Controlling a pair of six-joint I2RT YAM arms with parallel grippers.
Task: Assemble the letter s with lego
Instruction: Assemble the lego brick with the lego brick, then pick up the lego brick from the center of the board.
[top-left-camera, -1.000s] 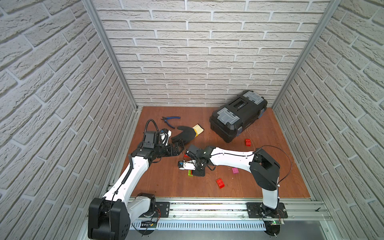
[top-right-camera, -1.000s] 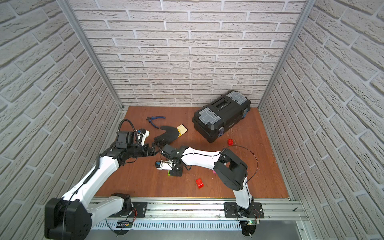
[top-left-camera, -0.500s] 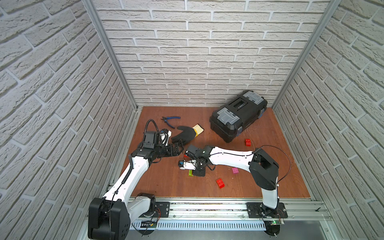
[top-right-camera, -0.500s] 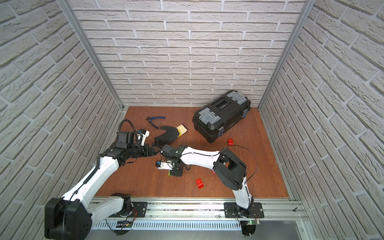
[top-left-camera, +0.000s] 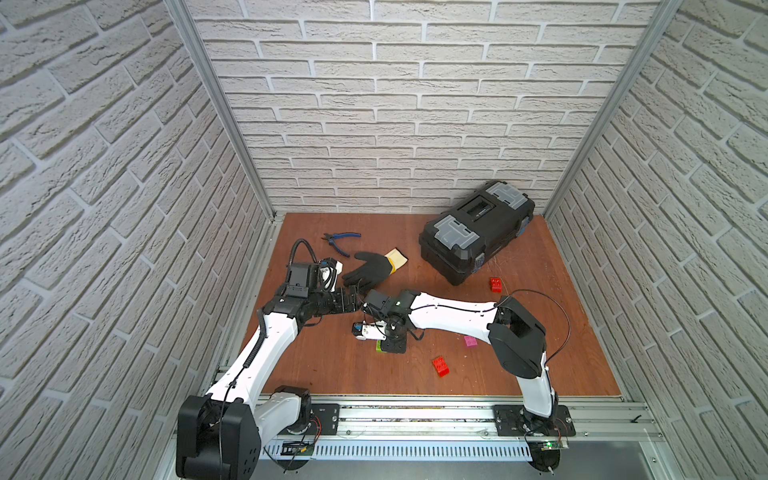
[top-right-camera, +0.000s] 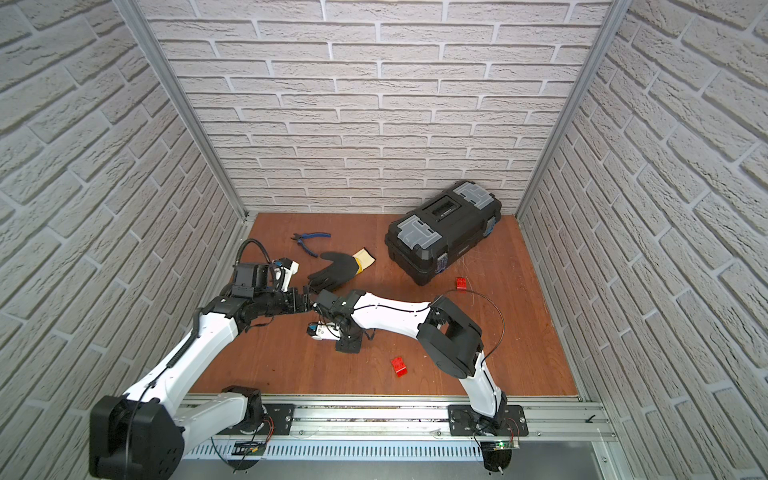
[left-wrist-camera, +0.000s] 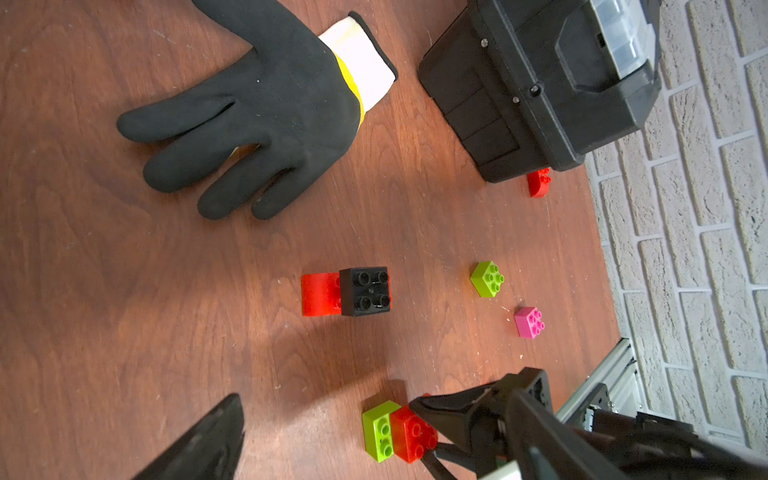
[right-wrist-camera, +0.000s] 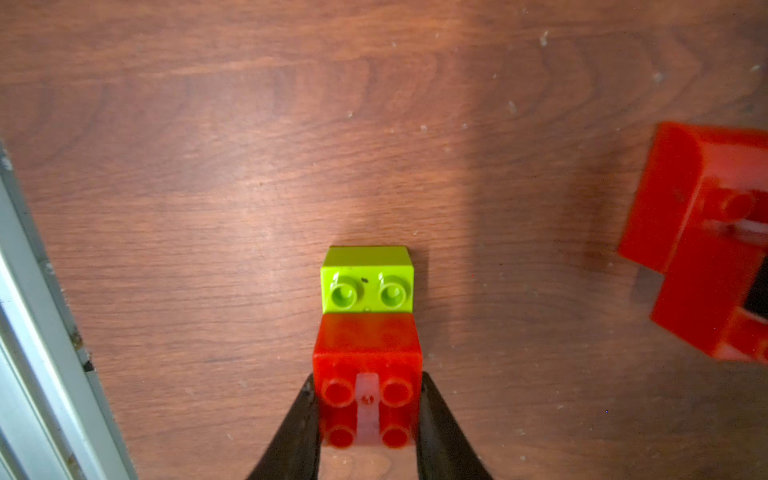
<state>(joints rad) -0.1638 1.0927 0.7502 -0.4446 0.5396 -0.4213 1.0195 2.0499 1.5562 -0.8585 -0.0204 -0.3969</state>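
Right arm has shifted slightly left: right gripper (right-wrist-camera: 368, 399) clamps red brick (right-wrist-camera: 368, 353), apparently atop lime brick (right-wrist-camera: 368, 278); left gripper (left-wrist-camera: 324, 401) stands wide, empty.

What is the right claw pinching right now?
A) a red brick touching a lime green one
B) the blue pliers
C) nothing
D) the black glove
A: the right wrist view shows the right gripper shut on the red brick, against the lime green brick.

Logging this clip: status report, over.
Right gripper: fingers shut on red brick, against lime green brick, seemingly stacked on it. Left gripper open, empty, close by. Glove, toolbox apart; nothing blocking.
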